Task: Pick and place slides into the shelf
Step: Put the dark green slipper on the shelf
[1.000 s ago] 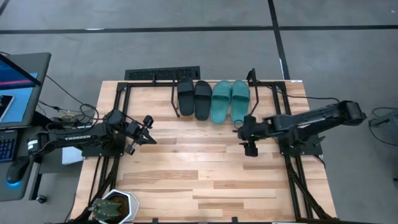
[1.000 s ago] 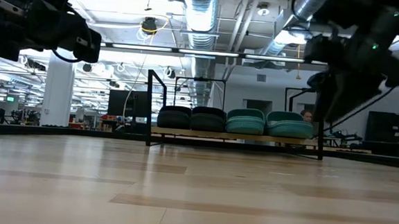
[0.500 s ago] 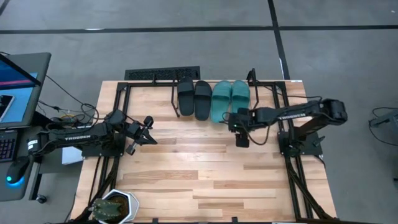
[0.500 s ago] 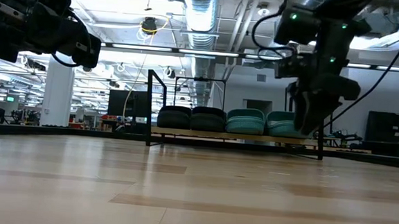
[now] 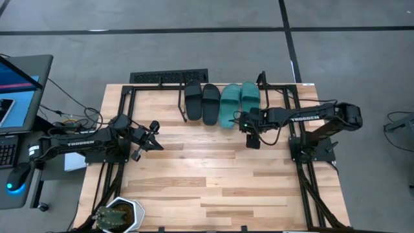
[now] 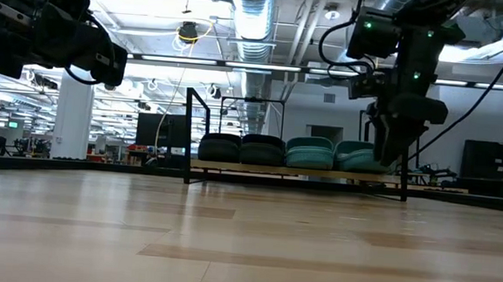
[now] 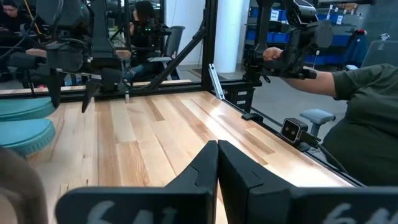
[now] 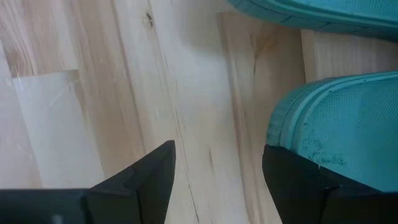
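Observation:
Four slides lie side by side on the shelf (image 5: 183, 107) of thin black rods at the table's far edge: two black slides (image 5: 202, 102) and two teal slides (image 5: 230, 105). In the low view they rest on the shelf's wooden board between its two posts. My right gripper (image 5: 246, 125) hangs open, pointing steeply down, over the near end of the rightmost teal slide (image 8: 336, 124); bare wood shows between its fingers (image 8: 149, 174). My left gripper (image 5: 158, 145) is shut and level above the table's left part, holding nothing. My right gripper stands with one finger (image 8: 292, 180) right beside the near end of the rightmost teal slide (image 8: 286, 134), coming from above. I cannot tell whether that finger touches the slide. Nothing lies between the two fingers.
A black slotted grille (image 5: 169, 76) lies beyond the far edge. A potted plant (image 5: 119, 217) sits at the near left corner, a laptop (image 5: 19, 90) left of the table. A person (image 7: 367, 124) sits beside the table. Bare wood (image 5: 213, 175) fills the middle and near part.
My right gripper has gone toward the table's far edge, up to the teal slides, and has tipped further down. It has stayed open. The slides lie as before.

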Action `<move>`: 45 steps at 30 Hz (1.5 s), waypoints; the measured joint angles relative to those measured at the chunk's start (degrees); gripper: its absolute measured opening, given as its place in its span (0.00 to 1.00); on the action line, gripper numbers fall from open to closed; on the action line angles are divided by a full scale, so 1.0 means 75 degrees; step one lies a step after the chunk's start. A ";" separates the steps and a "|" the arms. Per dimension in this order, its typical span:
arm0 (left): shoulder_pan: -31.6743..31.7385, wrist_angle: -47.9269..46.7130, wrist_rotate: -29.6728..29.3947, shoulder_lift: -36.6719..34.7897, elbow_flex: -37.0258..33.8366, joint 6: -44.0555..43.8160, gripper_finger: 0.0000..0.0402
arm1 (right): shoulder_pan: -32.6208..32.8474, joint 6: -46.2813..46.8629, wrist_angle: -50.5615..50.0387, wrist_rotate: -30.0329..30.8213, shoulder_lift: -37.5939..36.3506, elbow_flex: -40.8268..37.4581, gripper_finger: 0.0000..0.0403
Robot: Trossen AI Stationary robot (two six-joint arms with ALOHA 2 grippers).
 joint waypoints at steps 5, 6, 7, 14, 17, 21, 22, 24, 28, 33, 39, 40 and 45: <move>0.0000 0.0000 0.0002 -0.0002 0.0000 -0.0003 0.00 | -0.0061 0.0014 -0.0057 0.0001 0.0000 0.0000 0.56; 0.0000 0.0000 -0.0001 0.0001 0.0000 0.0000 0.00 | -0.0061 0.0020 -0.0060 0.0001 0.0000 0.0000 0.56; 0.0000 0.0000 0.0001 -0.0001 0.0000 -0.0003 0.00 | -0.0059 0.0061 -0.0053 0.0003 0.0000 0.0000 0.56; 0.0000 -0.0062 -0.0006 -0.0002 -0.0003 0.0013 0.00 | 0.0734 0.0271 0.0185 0.0019 0.0000 0.0000 0.56; 0.0000 -0.0138 -0.0085 -0.0001 -0.0003 0.0057 0.00 | 0.1116 0.0281 0.0526 0.0035 0.0000 0.0000 0.56; 0.0000 -0.0154 -0.0323 -0.0002 -0.0006 0.0058 0.00 | 0.1539 0.0013 0.1322 -0.0008 0.0000 0.0000 0.56; 0.0000 -0.0154 -0.0367 -0.0002 -0.0006 0.0058 0.00 | 0.1615 -0.0093 0.1529 -0.0021 0.0000 0.0000 0.56; 0.0000 -0.0152 -0.0426 -0.0002 -0.0006 0.0058 0.00 | 0.1666 -0.0285 0.1889 -0.0030 0.0000 0.0000 0.56; 0.0000 -0.0152 -0.0491 -0.0002 -0.0006 0.0091 0.00 | 0.1536 -0.0520 0.2311 -0.0086 0.0000 0.0000 0.56; 0.0000 -0.0152 -0.0517 0.0000 -0.0006 0.0105 0.00 | 0.1154 -0.0725 0.2732 -0.0823 0.0070 0.0000 0.56; 0.0003 -0.0152 -0.0517 0.0001 -0.0006 0.0119 0.00 | 0.0979 -0.0849 0.3054 -0.1040 0.0324 0.0007 0.56; 0.0000 -0.0152 -0.0534 -0.0001 -0.0006 0.0119 0.00 | 0.0988 -0.0866 0.2977 -0.1060 0.0338 -0.0017 0.56; 0.0000 -0.0172 -0.0607 0.0021 -0.0006 0.0119 0.00 | 0.0988 -0.0965 0.2993 -0.1063 0.1036 0.0371 0.56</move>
